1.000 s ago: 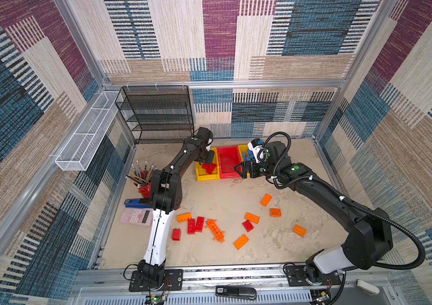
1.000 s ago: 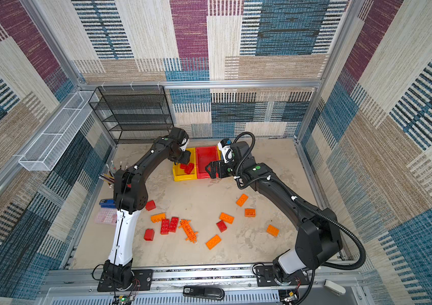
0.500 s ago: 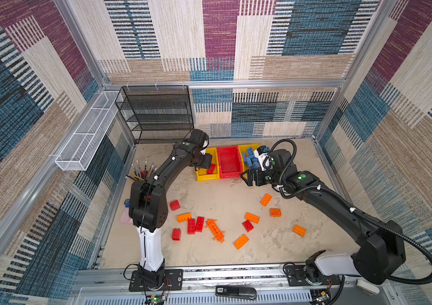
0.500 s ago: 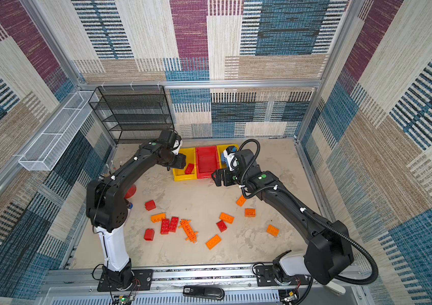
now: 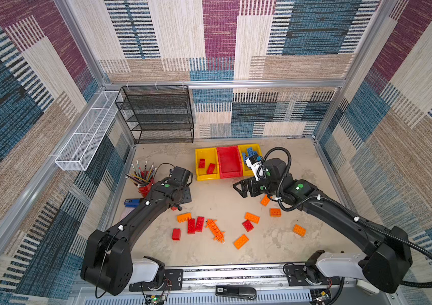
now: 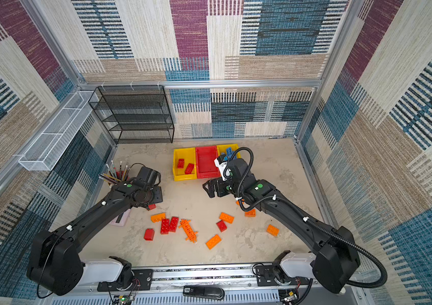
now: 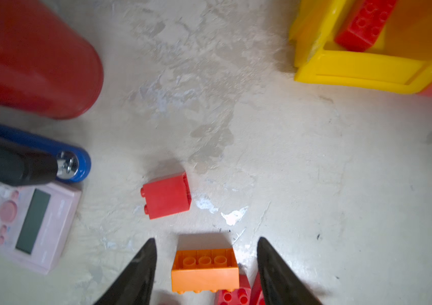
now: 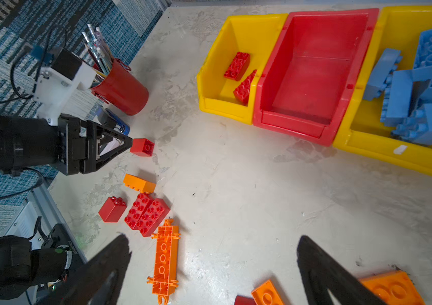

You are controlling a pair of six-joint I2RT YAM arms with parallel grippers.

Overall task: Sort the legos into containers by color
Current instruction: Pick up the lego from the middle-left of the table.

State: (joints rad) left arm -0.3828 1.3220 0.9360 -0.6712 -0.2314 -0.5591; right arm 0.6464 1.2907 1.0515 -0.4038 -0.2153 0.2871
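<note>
Left gripper [image 7: 207, 238] stands half-spread, empty, near a small red brick [image 7: 166, 195]; right gripper [image 8: 212, 235] gapes wide, holding nothing.

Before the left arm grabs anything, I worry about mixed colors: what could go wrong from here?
In the left wrist view the open left tool frames an orange brick, the small red brick lying just beyond; closing might take the wrong color. The red pencil cup, blue stapler and calculator lie close by that red brick, so a sweep could bump them.
</note>
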